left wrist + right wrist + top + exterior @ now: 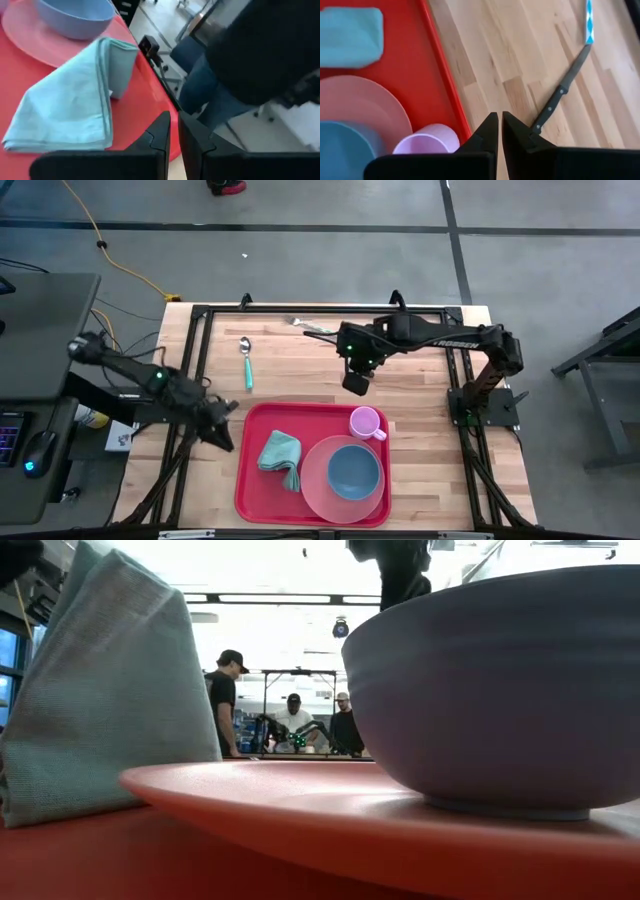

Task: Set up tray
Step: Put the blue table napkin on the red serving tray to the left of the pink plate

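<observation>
Tray [262, 480] sat at the near middle of the bench [420, 380], carrying a folded cloth [281, 458], a plate [318, 488] with a bowl [354, 471] on it, and a cup [366, 423] at its far right corner. Left gripper [222, 428] hung at the tray's left rim, fingers nearly together, grasping nothing. Right gripper [355, 385] hovered just beyond the cup, clenched and empty. Farther back lay a spoon [246, 360] and a knife [559, 102].
</observation>
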Robot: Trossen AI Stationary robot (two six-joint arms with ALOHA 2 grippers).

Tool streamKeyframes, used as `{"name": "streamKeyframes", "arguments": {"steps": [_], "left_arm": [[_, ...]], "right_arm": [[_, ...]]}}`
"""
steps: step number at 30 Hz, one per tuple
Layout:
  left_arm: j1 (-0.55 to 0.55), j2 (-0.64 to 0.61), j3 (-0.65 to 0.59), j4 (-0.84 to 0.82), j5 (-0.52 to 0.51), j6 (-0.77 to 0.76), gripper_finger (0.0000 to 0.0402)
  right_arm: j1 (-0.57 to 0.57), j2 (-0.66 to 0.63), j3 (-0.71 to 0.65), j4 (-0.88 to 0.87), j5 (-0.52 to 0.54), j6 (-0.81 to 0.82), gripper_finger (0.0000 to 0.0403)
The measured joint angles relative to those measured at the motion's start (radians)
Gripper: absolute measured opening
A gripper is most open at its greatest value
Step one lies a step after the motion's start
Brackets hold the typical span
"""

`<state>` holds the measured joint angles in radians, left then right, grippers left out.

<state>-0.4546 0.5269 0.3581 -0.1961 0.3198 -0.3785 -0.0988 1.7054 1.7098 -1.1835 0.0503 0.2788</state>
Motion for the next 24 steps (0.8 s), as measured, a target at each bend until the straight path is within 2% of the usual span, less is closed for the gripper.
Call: {"name": "streamKeyframes", "arguments": {"steps": [4,7,11,14,19,24], "left_arm": [[-0.130,0.148,0.044,0.024,-0.149,0.040,0.0067],[-0.195,0.282,0.112,-0.007,-0.280,0.129,0.0067],[-0.238,0.472,0.233,-0.119,-0.483,0.253,0.0067],[-0.240,0.600,0.328,-0.183,-0.593,0.328,0.0067],[-0.239,0.756,0.451,-0.206,-0.677,0.421,0.0067],[-0.240,0.837,0.510,-0.212,-0.715,0.439,0.0067]], "right_arm": [[-0.002,0.000,-0.040,0.017,-0.002,-0.011,0.0000],[-0.002,0.000,-0.057,0.046,-0.014,-0.016,0.0000],[-0.001,0.000,-0.057,0.082,-0.022,-0.019,0.0000],[-0.001,-0.004,-0.057,0.096,-0.030,-0.023,0.0000],[-0.001,-0.025,-0.057,0.108,-0.032,-0.026,0.0000],[-0.001,-0.047,-0.057,0.115,-0.032,-0.032,0.0000]]}}
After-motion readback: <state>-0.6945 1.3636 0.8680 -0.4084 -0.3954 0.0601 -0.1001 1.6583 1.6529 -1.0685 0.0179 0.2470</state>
